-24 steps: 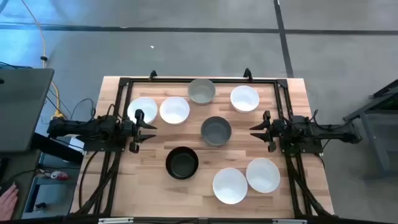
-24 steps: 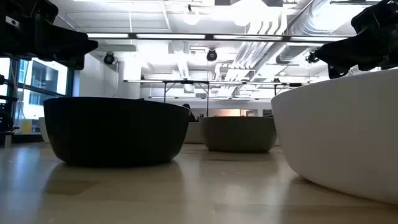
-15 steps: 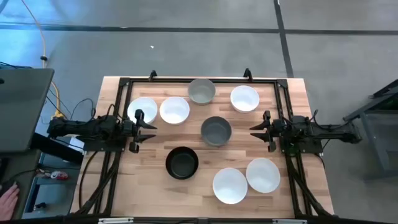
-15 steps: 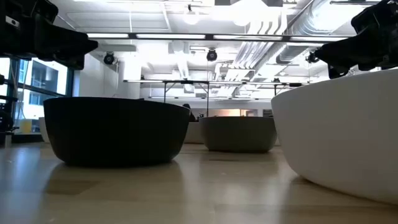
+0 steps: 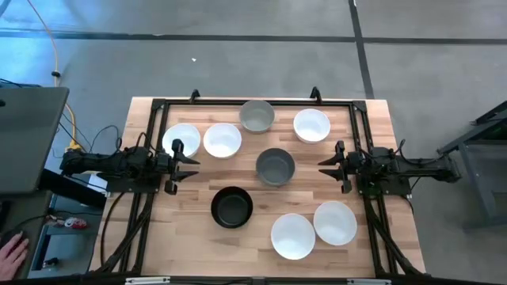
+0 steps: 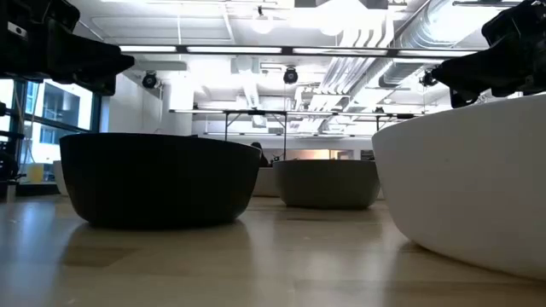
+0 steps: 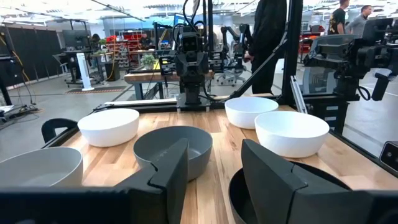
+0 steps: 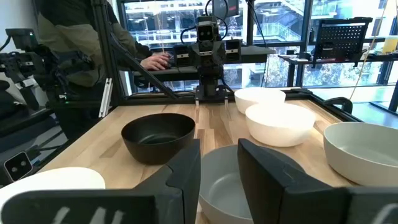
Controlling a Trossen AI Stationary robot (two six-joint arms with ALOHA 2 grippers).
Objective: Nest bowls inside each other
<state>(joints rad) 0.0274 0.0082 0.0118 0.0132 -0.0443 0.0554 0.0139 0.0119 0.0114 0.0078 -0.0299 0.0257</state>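
At table height, a big white bowl [image 6: 465, 192] fills the right side, cut off by the frame, and the black bowl [image 6: 159, 177] hides much of what stands behind it. From above, eight bowls sit apart on the wooden table [image 5: 190, 233], none nested: the dark grey bowl [image 5: 275, 166] in the middle, the light grey bowl [image 5: 257, 115] at the far edge. The left gripper [image 5: 176, 165] and right gripper [image 5: 334, 165] hover at opposite sides, jaws parted, holding nothing. A person's hand [image 5: 9, 252] shows off-table.
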